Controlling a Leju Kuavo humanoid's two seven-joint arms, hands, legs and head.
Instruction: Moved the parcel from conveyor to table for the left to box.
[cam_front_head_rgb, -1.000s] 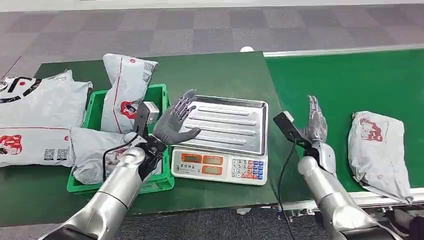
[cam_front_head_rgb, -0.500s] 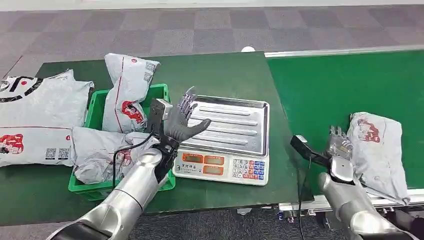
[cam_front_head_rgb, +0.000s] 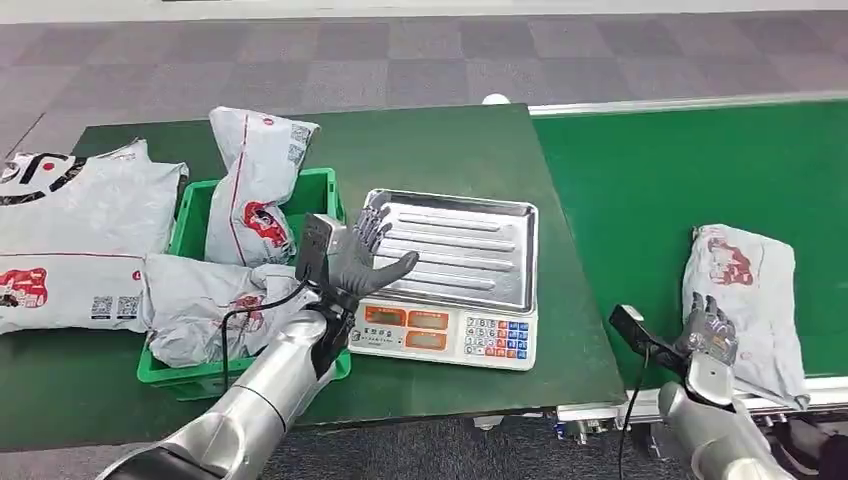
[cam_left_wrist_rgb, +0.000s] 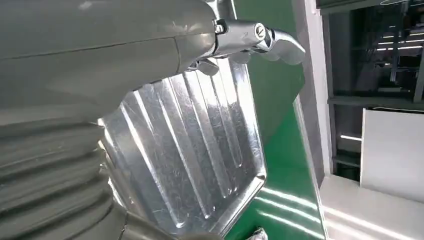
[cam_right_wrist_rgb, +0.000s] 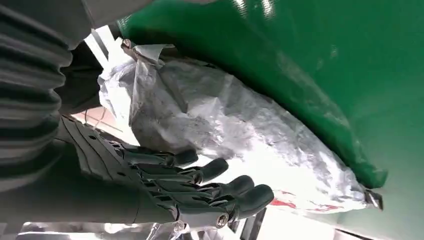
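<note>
A grey parcel (cam_front_head_rgb: 745, 300) with red print lies on the green conveyor belt (cam_front_head_rgb: 650, 190) near its front edge. My right hand (cam_front_head_rgb: 708, 335) is low beside the parcel's near left side, fingers apart and holding nothing; in the right wrist view its fingers (cam_right_wrist_rgb: 200, 192) lie close alongside the parcel (cam_right_wrist_rgb: 235, 125). My left hand (cam_front_head_rgb: 365, 255) hovers open over the left edge of the scale's steel tray (cam_front_head_rgb: 470, 245), which also appears in the left wrist view as a ribbed tray (cam_left_wrist_rgb: 200, 150). A green box (cam_front_head_rgb: 200, 375) with parcels in it stands on the table to the left.
A weighing scale (cam_front_head_rgb: 440, 332) with a keypad sits mid-table. Several grey parcels (cam_front_head_rgb: 80, 240) lie on the dark green table (cam_front_head_rgb: 440, 140) at the left, and one (cam_front_head_rgb: 255, 180) leans in the box. Grey tiled floor lies beyond.
My right hand has dropped and moved right, from upright beside the conveyor to low against the parcel's near side. My left hand has shifted slightly right and nearer over the tray's edge.
</note>
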